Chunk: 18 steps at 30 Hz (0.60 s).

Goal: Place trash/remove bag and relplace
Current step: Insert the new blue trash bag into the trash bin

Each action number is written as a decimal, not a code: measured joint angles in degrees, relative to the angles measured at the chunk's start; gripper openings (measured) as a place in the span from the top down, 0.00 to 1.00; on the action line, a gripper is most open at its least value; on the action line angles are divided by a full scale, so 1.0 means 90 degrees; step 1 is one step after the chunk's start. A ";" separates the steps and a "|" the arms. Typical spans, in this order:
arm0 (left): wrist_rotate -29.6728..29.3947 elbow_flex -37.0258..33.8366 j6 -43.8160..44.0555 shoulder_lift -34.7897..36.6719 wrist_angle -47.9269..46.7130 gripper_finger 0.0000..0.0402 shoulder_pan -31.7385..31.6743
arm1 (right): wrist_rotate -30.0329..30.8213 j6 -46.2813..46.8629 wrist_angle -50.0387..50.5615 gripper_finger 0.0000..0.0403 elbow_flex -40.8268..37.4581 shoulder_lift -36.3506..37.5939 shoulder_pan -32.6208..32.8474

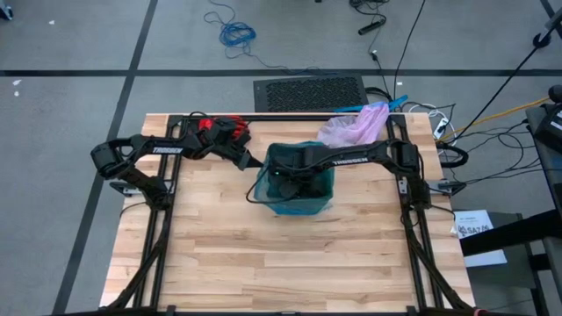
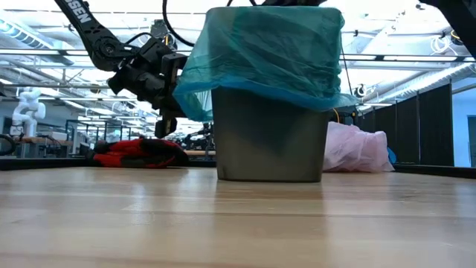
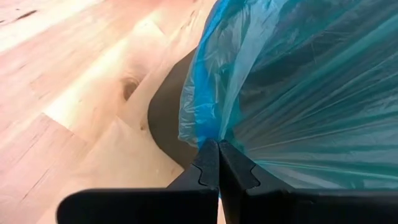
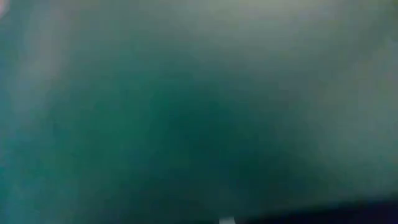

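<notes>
The high view looked straight down; the low view looked level across the table [image 2: 238, 223]. Both showed the bin [image 1: 299, 197], which the wrist views faced closely.

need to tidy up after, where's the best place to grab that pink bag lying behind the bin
Probably the bunched, pointed end of the pink bag, which rises toward the table's back edge. It lies crumpled and loose behind the bin, so a pinch from above on that gathered part should catch several layers. The right side looks clearer; the right gripper is down inside the bin.
</notes>
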<state>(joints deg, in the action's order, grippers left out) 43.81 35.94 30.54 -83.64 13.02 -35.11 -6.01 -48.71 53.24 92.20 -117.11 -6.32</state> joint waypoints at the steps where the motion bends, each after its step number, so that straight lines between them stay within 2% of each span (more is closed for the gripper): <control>1: -0.0005 0.0000 0.0001 0.0000 -0.0009 1.00 -0.0002 | 0.0022 0.0004 0.0034 1.00 0.0000 -0.0001 0.0002; 6: -0.0090 0.0000 0.0001 0.0000 -0.0057 1.00 -0.0002 | 0.0089 0.0277 0.0133 1.00 0.0051 0.0260 0.0042; 18: -0.0121 0.0000 -0.0133 0.0000 -0.0209 1.00 -0.0002 | 0.0004 0.0360 0.0668 1.00 0.1081 0.0448 0.0048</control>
<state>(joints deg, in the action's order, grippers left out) 42.72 35.94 29.34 -83.64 11.14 -35.14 -5.98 -45.47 59.25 101.94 -113.08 -5.89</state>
